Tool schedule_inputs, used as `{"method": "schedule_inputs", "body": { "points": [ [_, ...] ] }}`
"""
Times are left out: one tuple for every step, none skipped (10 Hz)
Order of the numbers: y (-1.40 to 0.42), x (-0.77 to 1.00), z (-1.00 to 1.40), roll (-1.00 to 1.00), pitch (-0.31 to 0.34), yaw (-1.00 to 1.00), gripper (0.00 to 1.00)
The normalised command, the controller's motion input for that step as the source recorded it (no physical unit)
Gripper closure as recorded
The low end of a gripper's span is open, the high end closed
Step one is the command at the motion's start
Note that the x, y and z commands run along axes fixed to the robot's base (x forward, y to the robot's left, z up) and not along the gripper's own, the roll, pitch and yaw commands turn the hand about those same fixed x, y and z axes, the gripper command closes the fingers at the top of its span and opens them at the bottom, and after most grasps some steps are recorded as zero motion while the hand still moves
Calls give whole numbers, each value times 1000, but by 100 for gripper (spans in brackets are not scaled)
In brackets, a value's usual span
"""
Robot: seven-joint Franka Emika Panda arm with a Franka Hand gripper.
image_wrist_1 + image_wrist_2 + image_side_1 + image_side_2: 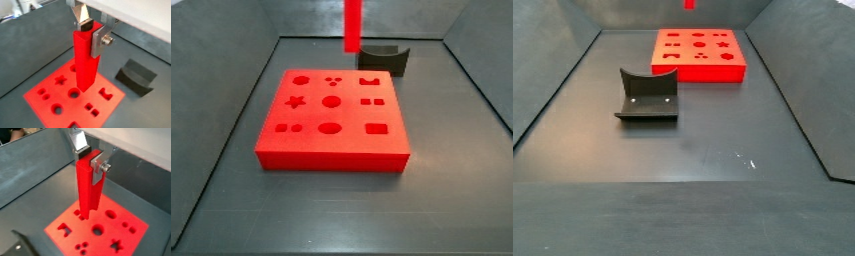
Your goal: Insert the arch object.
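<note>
My gripper [90, 32] is shut on the top of a tall red pole [85, 62] and holds it upright, its lower end well above the red board [72, 114]. The same grip shows in both wrist views [90, 159]. The arch object [137, 76], a small dark block with a curved notch, lies on the grey floor beside the board, apart from the gripper. It also shows in both side views [384, 58] [647, 95]. In both side views only the pole's lower part [353, 25] [688, 4] shows; the gripper is out of frame.
The red board [331, 143] with several shaped holes lies flat on the floor, and it shows in a side view [700, 70] at the far end. Dark sloping walls [225, 90] enclose the floor on all sides.
</note>
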Motion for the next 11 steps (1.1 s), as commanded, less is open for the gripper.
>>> {"method": "schedule_inputs", "body": {
  "points": [
    [437,771,0,14,21,-157,100],
    [149,754,-54,217,44,-286,100],
    [100,466,-97,276,1,-503,100],
    [111,294,0,216,0,-643,100],
    [120,183,0,136,0,-789,100],
    [94,131,46,93,-1,-860,100],
    [51,71,57,74,0,-920,100],
    [49,63,46,80,0,-917,100],
    [46,34,46,86,0,-900,100],
    [46,29,46,86,0,-906,100],
    [31,23,63,74,0,-931,100]
  ]
}}
